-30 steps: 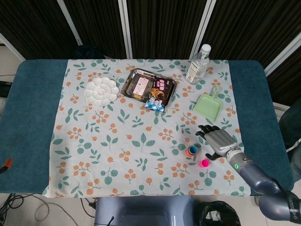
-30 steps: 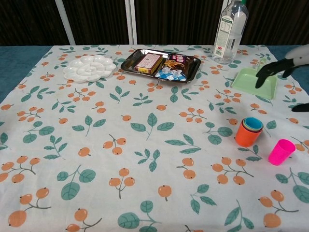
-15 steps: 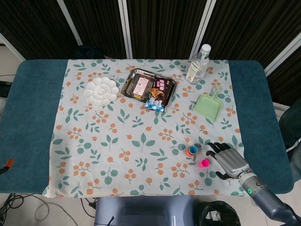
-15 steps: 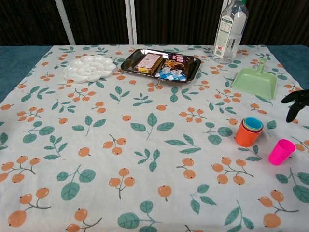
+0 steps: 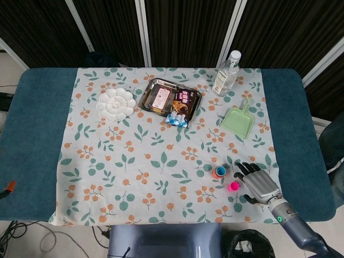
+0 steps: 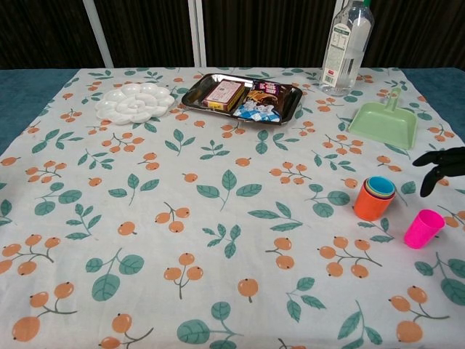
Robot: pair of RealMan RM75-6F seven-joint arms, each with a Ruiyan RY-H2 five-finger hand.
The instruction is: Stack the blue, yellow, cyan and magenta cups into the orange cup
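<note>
Magenta cup [image 5: 234,186] stands upright and alone on the tabletop [image 5: 32,134], mouth up, just beside the orange cup [image 5: 219,172] and on the side nearer the robot. Orange cup is upright too and, in the chest view, shows coloured rims nested inside it, blue and yellow among them; cyan cannot be told apart for certain. Judged from this, only the magenta cup is left to stack. Right hand [image 5: 259,184] hovers just beside the magenta cup, on the side away from the orange cup, fingers spread and holding nothing; the head view shows its fingertips [image 5: 240,169] pointing away from the robot, roughly level with the orange cup. The chest view catches only dark fingers at the right edge of frame, above and outboard of the magenta cup, apart from it. Left hand is only just in view at the left edge of the head view, so the right is the nearer. Cup axis is vertical; the coming grasp appears to need the hand to close in sideways towards the robot's left. Risk: a tip-over, as the cup looks light. Also present: bottle [image 5: 226,73], green dustpan [image 5: 237,120], snack tray [image 5: 170,99], white palette [image 5: 116,103]
</note>
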